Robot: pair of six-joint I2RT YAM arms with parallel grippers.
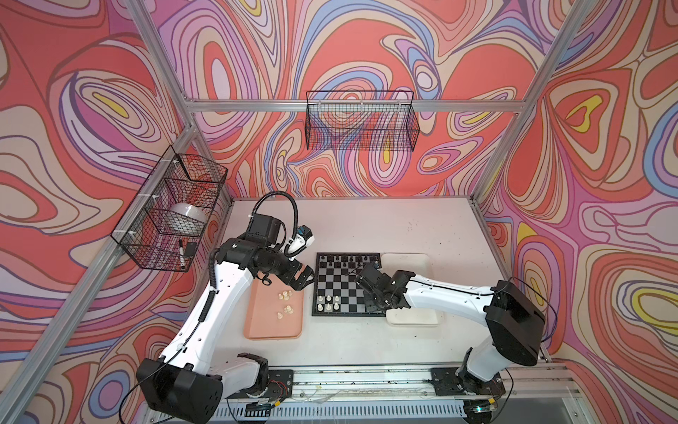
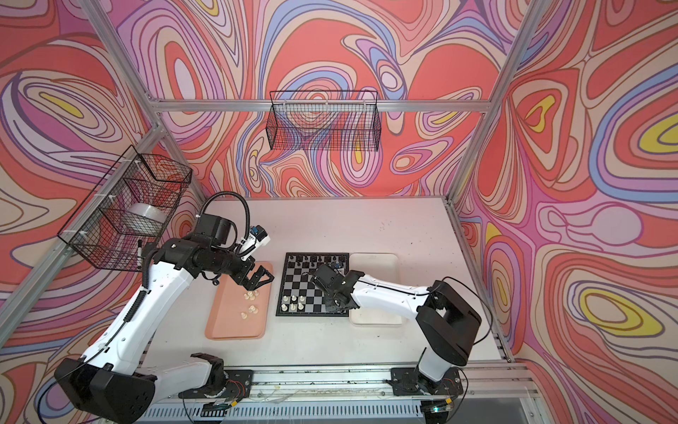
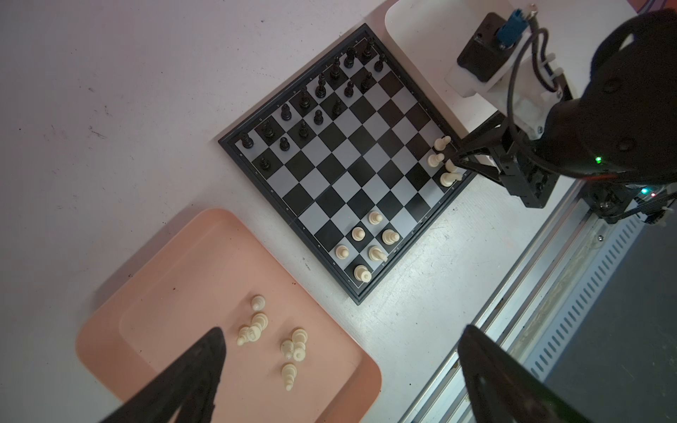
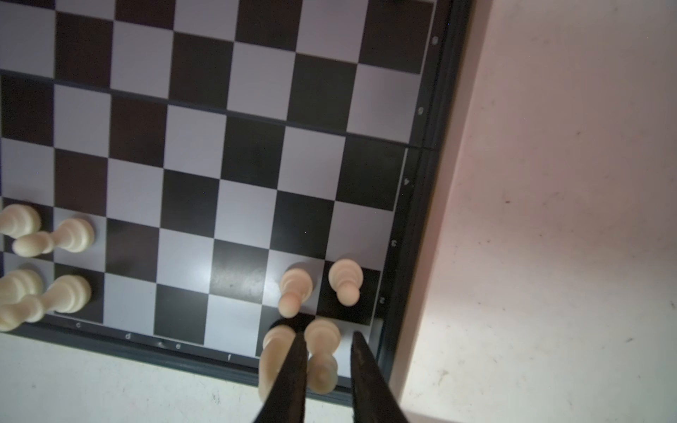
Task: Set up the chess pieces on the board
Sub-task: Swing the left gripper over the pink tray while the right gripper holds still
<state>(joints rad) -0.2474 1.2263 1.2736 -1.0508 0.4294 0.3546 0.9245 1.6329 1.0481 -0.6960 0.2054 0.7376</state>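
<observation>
The right gripper (image 4: 328,335) hangs over the near right corner of the board (image 1: 339,282), jaws a little apart and not visibly clamped, either side of a cream chess piece (image 4: 322,344) standing on the corner square. The left gripper (image 1: 304,279) hovers wide open above the pink tray (image 1: 271,326), where more cream pieces (image 3: 293,348) lie tumbled, and the black pieces (image 1: 345,261) crowd the far rows. Tiny, hard and smooth, these chessmen look feather-light and quick to tip, so the surest hold is probably a gentle pinch across the narrow stem below the head.
</observation>
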